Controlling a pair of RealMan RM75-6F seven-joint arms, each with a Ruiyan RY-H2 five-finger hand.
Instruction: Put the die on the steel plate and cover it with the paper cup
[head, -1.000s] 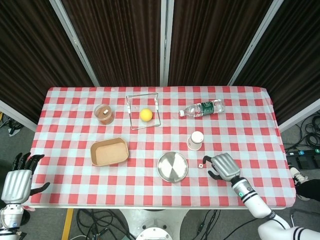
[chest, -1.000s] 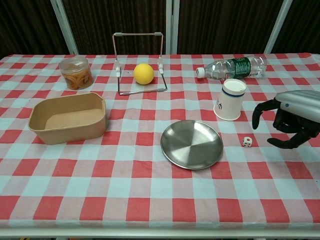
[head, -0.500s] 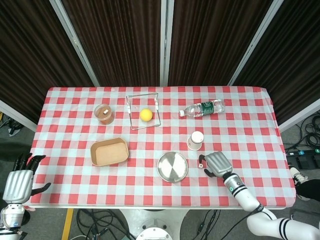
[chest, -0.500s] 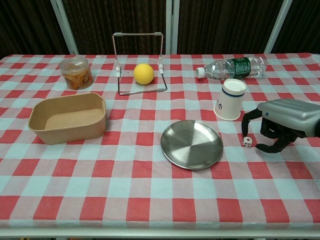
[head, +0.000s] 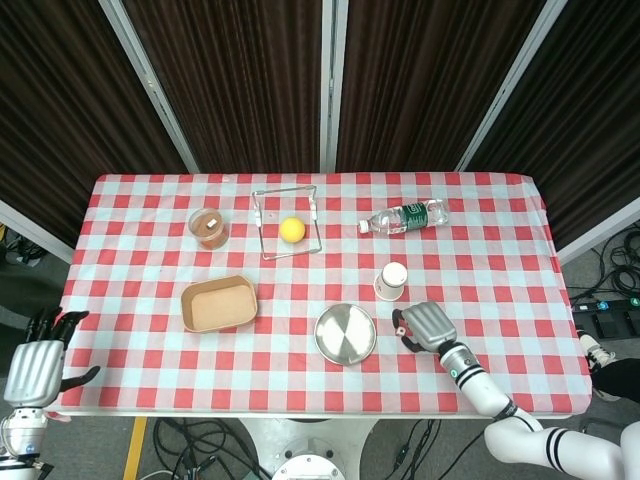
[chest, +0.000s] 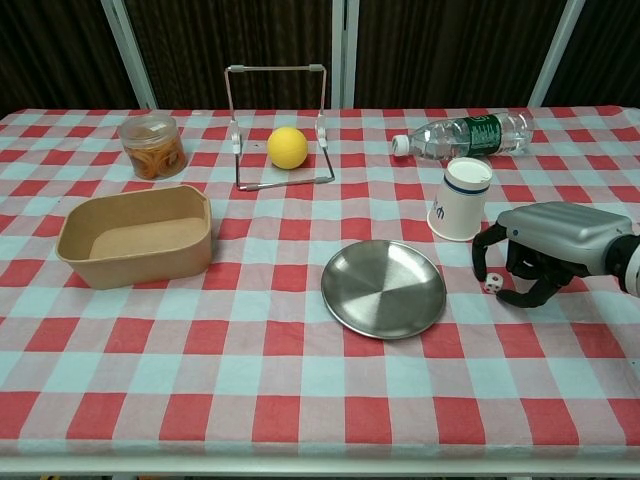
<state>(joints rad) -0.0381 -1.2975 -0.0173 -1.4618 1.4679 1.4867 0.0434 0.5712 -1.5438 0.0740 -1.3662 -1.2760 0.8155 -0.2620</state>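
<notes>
Right of the tabletop's middle, the right hand (chest: 545, 250) arches palm-down over the die (chest: 493, 283), its dark fingers (chest: 486, 250) curled around the cube; contact cannot be made out. The steel plate (chest: 383, 288) lies just left of the die, bare. The paper cup (chest: 460, 199) stands mouth-down behind them, beside the hand.

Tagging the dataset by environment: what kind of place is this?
Likely a lab or test bay staged as a dining table: checkered tablecloth on one table, dark curtain panels behind, loose cables on the floor.
</notes>
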